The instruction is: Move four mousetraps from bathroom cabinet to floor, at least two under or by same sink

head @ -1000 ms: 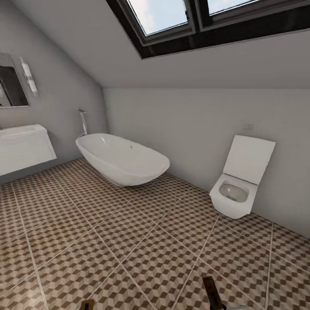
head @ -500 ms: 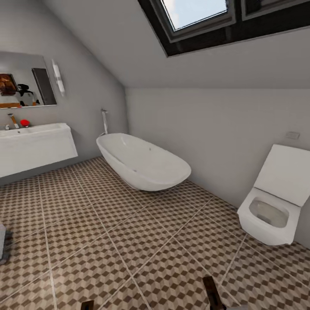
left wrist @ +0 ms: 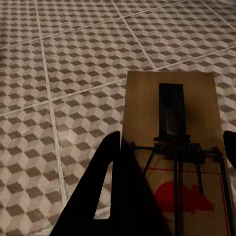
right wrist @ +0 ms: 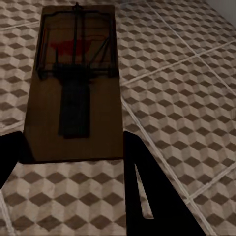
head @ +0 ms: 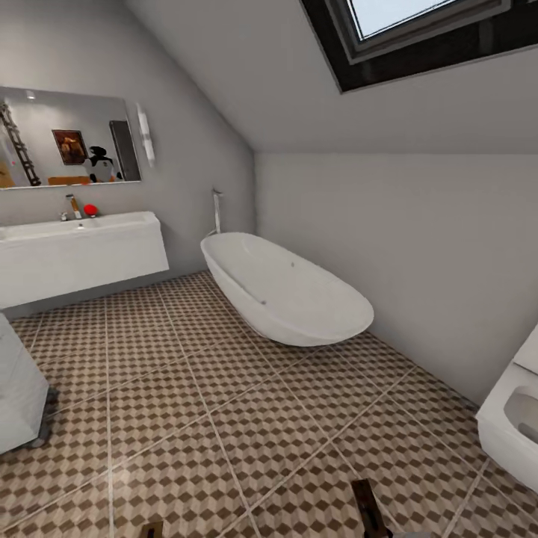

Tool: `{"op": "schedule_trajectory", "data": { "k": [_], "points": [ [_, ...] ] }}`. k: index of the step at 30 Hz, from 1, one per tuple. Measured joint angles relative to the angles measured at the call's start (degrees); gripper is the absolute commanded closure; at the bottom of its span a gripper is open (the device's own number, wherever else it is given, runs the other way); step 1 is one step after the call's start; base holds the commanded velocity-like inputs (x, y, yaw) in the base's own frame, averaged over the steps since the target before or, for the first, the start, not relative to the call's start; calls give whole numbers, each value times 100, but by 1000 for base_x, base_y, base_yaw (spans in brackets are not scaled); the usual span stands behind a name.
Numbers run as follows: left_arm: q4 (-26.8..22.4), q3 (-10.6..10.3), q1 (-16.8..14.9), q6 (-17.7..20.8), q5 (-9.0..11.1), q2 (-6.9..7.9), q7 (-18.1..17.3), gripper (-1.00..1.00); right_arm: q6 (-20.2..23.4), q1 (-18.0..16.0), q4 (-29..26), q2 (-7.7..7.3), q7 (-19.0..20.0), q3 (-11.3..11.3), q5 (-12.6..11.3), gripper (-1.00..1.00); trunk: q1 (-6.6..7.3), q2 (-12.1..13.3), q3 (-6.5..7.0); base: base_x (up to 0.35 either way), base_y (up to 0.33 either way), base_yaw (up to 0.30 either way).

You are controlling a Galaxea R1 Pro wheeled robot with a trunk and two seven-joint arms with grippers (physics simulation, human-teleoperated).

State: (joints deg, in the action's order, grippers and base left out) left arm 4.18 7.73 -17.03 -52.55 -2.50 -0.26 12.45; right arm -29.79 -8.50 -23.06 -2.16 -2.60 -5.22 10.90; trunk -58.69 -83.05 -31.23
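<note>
left pincer (left wrist: 169,191) gripping mousetrap (left wrist: 169,123); right pincer (right wrist: 73,162) gripping second mousetrap (right wrist: 76,83)

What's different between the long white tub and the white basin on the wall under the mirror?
The bathtub is oval with curved sides and rests on the patterned bathroom floor; the bathroom sink is a boxy rectangle hung on the wall, clear of the tiles. The tub stands out in the room, angled away from the far wall, while the sink runs flat along its wall. The sink's top carries a tap and a small red object; the tub looks empty. Both are plain white.
</note>
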Motion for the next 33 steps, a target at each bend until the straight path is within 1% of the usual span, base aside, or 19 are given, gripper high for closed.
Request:
{"op": "schedule_trajectory", "data": {
  "k": [33],
  "points": [
    [0,0,0,0,0,0,0,100,0,0,5,1,0,0,0,100,0,0,0,341,0,285]
  ]
}}
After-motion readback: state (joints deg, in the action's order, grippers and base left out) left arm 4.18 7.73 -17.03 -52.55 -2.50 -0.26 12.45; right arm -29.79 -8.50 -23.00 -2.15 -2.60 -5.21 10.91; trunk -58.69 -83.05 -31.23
